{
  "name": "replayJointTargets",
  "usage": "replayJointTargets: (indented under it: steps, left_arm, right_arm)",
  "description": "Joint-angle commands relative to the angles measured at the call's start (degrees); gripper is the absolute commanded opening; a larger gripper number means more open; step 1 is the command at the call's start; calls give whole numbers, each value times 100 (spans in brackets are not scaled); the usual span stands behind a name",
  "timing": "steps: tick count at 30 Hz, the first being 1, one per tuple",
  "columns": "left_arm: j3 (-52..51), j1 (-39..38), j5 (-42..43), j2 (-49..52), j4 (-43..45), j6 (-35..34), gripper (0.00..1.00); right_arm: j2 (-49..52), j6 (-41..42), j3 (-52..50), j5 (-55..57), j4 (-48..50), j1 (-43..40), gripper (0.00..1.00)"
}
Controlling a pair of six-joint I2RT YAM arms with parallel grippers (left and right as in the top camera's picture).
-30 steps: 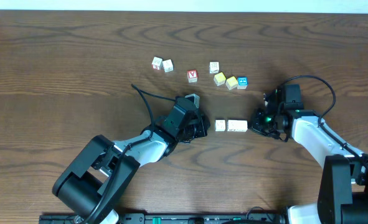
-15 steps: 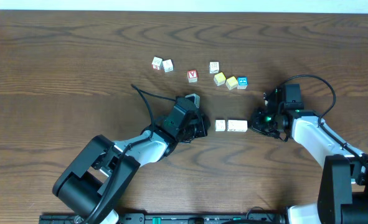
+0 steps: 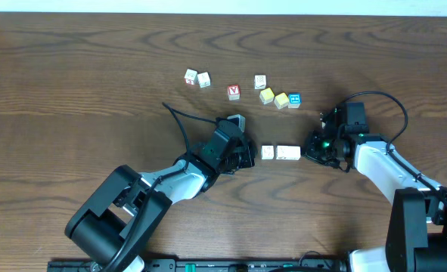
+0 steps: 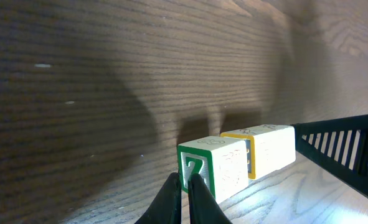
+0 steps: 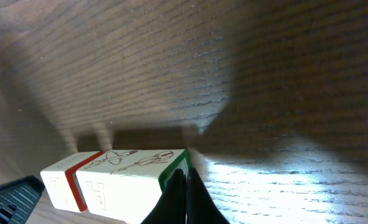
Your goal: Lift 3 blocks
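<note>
Three whitish blocks lie in a row on the table between my two arms. The left one sits a little apart from the other two. My left gripper is shut, its tips just short of the green-framed end face of the nearest block. A yellow-edged block lies behind it. My right gripper is also shut, its tips pressed to the green-edged end of the block at the row's other end. A red-edged block lies beyond that one.
Further back stand loose cubes: two white ones, a red one, a white one, two yellow ones and a blue one. A black cable trails from the left arm.
The left arm has edged slightly right, toward the row of blocks. The right arm and the blocks have not moved.
</note>
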Motion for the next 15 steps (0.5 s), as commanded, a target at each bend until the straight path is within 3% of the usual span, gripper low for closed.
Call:
replayJointTargets:
  steps: [1,15]
  left_arm:
    - [-2,2,-116,103,-39,-13,8]
    - [0,2,-68,293,83,-232,8]
  right_arm:
    - [17,66,-44,28,11,28,1]
    - [17,66,-44,28,33,28,1]
